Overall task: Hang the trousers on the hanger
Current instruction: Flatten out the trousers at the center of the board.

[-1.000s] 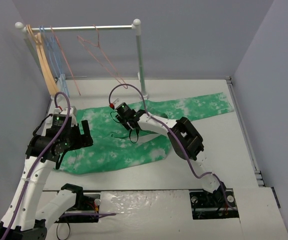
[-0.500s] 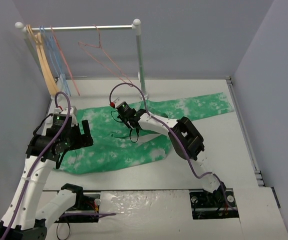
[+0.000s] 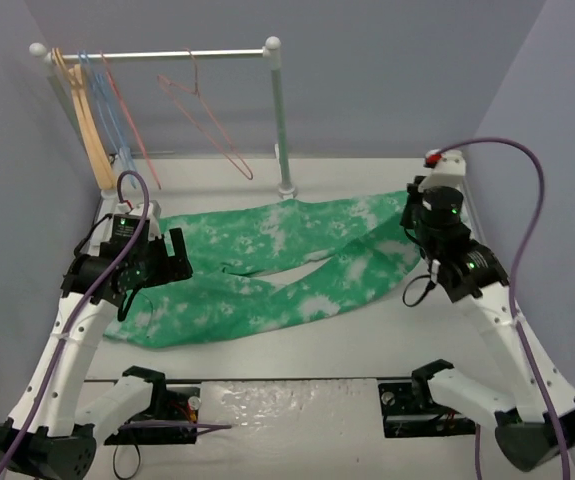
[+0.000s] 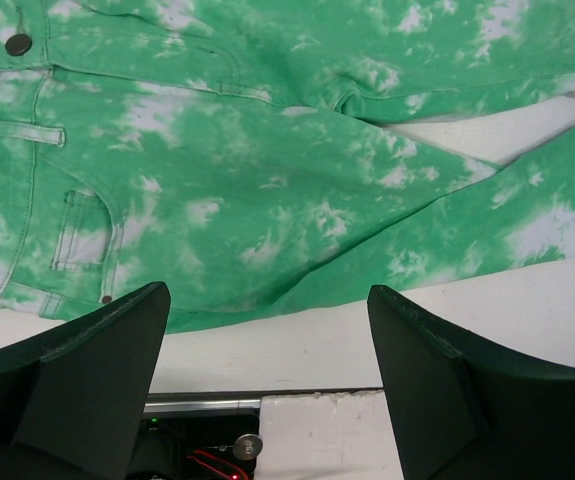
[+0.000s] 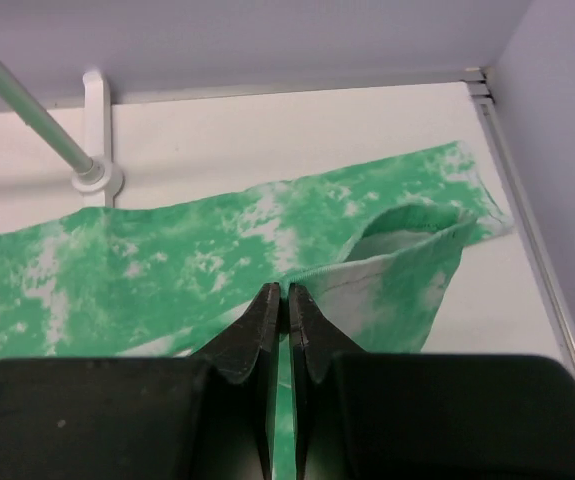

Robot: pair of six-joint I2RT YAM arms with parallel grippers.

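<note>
The green tie-dye trousers [image 3: 267, 260] lie spread across the table, waist at the left and both legs running right. My right gripper [image 3: 412, 240] is at the leg ends. In the right wrist view it [image 5: 287, 292] is shut on the raised hem of one trouser leg [image 5: 407, 270]. My left gripper [image 3: 167, 265] hovers open above the waist end, and in its own view the gripper [image 4: 267, 292] holds nothing over the trousers [image 4: 267, 180]. The pink wire hanger [image 3: 217, 128] hangs on the rail at the back, away from both grippers.
The rail's white post [image 3: 280, 120] stands behind the trousers, and its foot [image 5: 97, 180] shows in the right wrist view. A tan wooden hanger [image 3: 92, 140] and light blue wire hangers [image 3: 107, 110] hang at the rail's left end. Walls close in on both sides.
My right arm has left the middle of the trousers and now stands at the right, its gripper shut on a leg hem. The legs lie differently. The left arm shifted slightly.
</note>
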